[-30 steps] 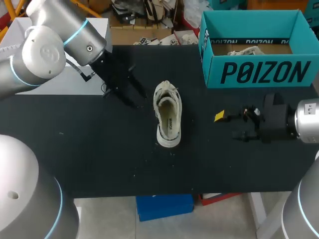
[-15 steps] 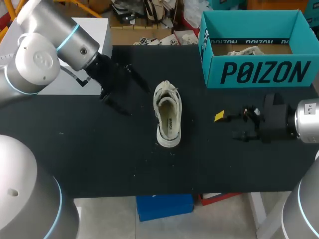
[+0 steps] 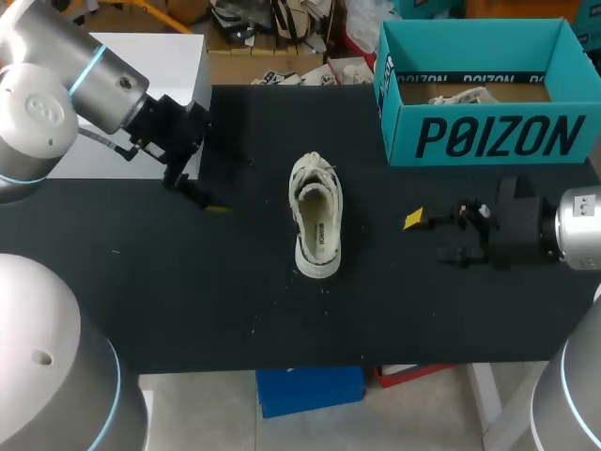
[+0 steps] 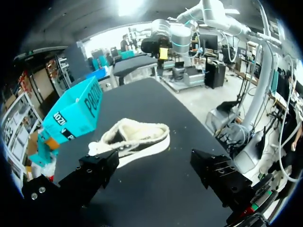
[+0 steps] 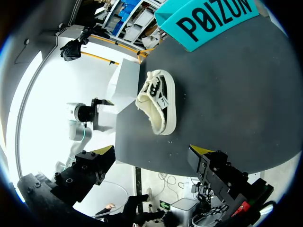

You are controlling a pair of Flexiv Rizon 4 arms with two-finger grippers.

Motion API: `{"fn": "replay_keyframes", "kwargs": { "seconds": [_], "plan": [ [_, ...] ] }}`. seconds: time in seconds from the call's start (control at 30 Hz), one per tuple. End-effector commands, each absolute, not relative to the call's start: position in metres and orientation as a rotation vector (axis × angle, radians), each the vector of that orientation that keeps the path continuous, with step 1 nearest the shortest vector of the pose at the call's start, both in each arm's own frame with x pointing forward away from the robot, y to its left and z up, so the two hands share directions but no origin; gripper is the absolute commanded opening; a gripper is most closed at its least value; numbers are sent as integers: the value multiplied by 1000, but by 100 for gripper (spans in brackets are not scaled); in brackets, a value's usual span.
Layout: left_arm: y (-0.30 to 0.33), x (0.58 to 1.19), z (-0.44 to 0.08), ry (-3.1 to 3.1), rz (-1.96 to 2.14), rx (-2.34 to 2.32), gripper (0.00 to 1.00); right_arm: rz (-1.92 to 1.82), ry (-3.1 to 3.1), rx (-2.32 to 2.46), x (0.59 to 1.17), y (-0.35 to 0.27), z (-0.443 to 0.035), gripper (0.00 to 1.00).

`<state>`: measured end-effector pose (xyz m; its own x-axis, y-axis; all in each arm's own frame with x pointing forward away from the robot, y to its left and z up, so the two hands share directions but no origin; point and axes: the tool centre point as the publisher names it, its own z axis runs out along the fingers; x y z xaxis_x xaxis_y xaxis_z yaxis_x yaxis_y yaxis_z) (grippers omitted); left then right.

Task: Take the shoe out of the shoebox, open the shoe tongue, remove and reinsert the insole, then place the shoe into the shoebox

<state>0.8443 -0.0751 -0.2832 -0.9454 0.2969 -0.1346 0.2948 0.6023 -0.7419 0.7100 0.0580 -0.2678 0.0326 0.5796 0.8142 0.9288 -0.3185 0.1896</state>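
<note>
Resting upright on its sole, shoe (image 3: 315,218) sits in the middle of the surface (image 3: 188,301), toe away from the robot, apart from the shoebox (image 3: 488,136) at the far right. Left pincer (image 4: 154,161) wide open, empty, well off to the shoe's left. Right pincer (image 5: 152,152) likewise open and empty, well to its right. Judgement: tongue or insole work is due. Best that one pincer steadies the heel wall while the other nips the tongue's edge, not the laces, closing gently.

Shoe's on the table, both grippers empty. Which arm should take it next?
Right, probably: right gripper is open, aimed at the shoe, and the shoebox is nearer it. Left gripper is also open.
</note>
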Motion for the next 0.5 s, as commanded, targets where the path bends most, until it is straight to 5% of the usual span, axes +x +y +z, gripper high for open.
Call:
{"fn": "replay_keyframes", "kwargs": {
  "seconds": [0.03,0.5],
  "plan": [
    [-59,832,-281,-2891,1273,-188,100,-1197,-1527,-1926,710,60,-268,100],
    [-42,834,-282,-2961,1270,-27,100,-1197,-1527,-1926,710,60,-268,100]
  ]
}}
